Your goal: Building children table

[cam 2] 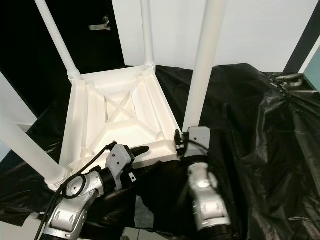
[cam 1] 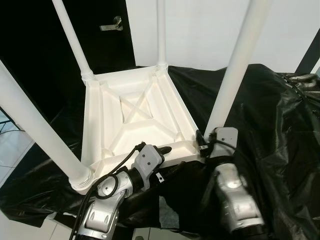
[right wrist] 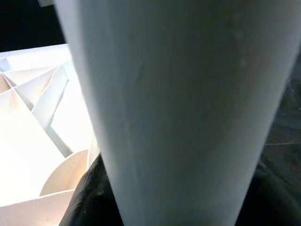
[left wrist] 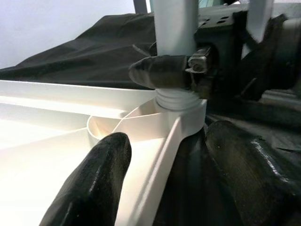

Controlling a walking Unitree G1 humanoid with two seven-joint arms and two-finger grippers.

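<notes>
The table (cam 1: 135, 120) lies upside down on a sheet (cam 1: 270, 130), in the middle of the frame. Four legs (cam 1: 235, 65) stand up from its corners. The left end effector (cam 1: 167, 150) sits over the table's near edge, lower middle. The right end effector (cam 1: 204, 142) is at the near right leg, lower right. A door (cam 1: 60, 35) is behind, upper left.

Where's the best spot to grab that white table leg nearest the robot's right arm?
Probably low on the white table leg, just above its threaded base, coming in from the robot's side. There the round shaft fits between two fingers, and the right tool already clamps it there. The left tool straddles the tabletop rim.
</notes>
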